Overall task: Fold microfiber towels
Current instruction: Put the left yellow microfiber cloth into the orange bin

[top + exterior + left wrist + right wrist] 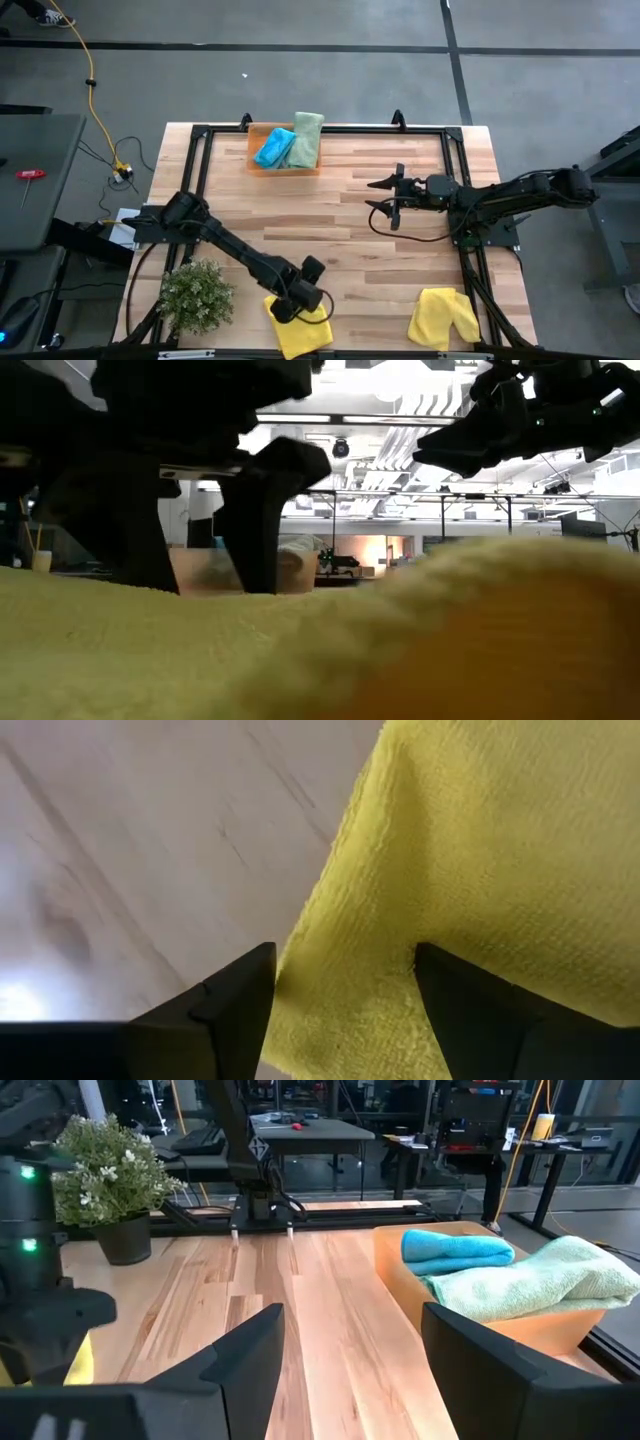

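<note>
towels: yellow point(300, 330), yellow point(443, 318), blue point(274, 148), green point(305, 138) (pale) | tray point(258, 165): orange

Orange tray point(258, 160), plant point(196, 293), table point(360, 240)

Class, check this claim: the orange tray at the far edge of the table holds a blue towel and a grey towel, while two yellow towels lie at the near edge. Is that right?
Not quite. The orange tray holds a blue towel and a light green towel, not a grey one, as the high view shows. The two yellow towels do lie at the near edge.

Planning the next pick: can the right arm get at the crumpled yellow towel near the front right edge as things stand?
Probably yes. The right gripper hangs open over bare wood mid-table, and nothing lies between it and the crumpled yellow towel; the left gripper is busy at the other yellow towel.
</note>
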